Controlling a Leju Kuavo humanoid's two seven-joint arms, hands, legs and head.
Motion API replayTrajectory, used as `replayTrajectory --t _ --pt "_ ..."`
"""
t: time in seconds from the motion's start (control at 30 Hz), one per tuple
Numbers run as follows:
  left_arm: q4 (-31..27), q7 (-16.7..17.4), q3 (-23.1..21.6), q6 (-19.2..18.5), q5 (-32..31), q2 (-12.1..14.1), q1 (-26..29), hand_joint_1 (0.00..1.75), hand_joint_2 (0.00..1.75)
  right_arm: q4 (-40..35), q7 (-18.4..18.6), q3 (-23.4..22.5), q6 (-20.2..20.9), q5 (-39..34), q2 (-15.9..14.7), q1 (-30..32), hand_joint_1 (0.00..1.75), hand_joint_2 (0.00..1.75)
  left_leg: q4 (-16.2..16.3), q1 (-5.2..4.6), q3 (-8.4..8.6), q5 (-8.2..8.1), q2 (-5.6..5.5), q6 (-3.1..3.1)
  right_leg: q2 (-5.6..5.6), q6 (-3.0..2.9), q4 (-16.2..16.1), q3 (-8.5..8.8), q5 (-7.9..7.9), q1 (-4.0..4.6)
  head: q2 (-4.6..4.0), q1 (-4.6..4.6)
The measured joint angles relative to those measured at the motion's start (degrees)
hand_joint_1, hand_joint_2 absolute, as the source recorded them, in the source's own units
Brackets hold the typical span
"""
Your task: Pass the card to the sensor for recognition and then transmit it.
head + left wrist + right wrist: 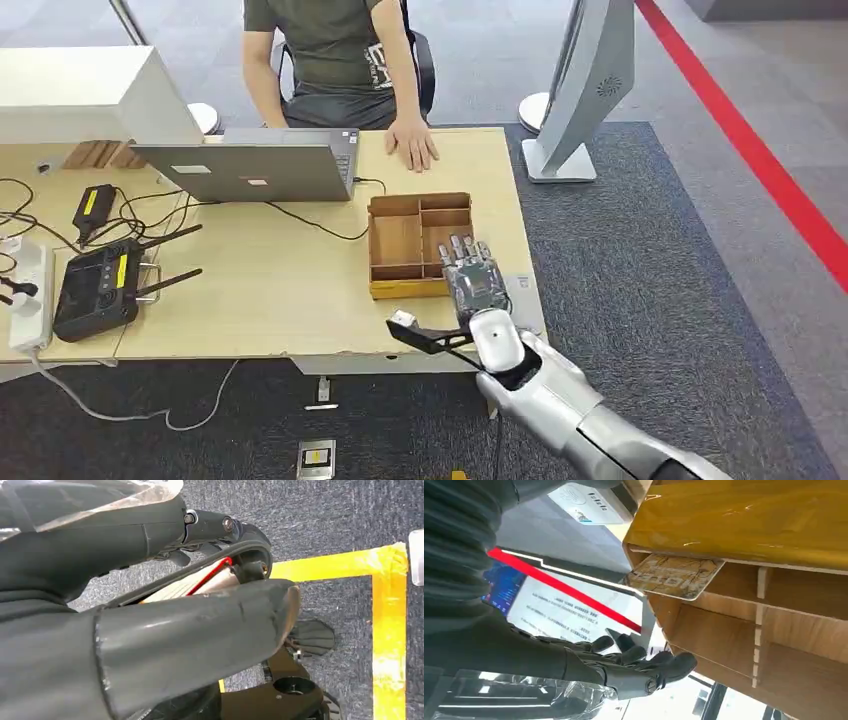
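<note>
Reaching in over the near right corner of the bench (250,300) with the right robot hand (473,275), palm down, fingers spread and straight, gripping nothing. Hovering at the near right compartment of the wooden divided tray (397,240), fingertips over its rim. Lying in the tray's compartment nearest that robot hand, in the right wrist view, the card (672,576), tan with a printed pattern, one edge poking out past the tray's right side wall. Sitting on the bench just beside the tray, the white sensor pad (590,503) with its printed wave mark. Hanging low over grey carpet with yellow floor tape (387,625), the left robot hand (165,615), fingers curled in; cannot tell whether the pale, red-edged surface between them is something held. Resting a hand (412,143) flat on the far edge of the bench, a seated person (330,60), next to a grey laptop (255,168). Lying at the bench's left, a black controller with antennas (100,285).
</note>
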Motion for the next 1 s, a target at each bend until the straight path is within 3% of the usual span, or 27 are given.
replayTrajectory --t 1.0 --pt "0.00 -0.50 0.00 0.28 -0.07 0.00 0.39 0.00 0.00 -0.46 0.76 1.31 3.08 -0.48 0.59 0.13 0.00 1.75 0.00 0.00 0.00 0.00 0.00 0.00 0.00 0.00 -0.01 0.00 0.00 0.00 -0.02 0.00"
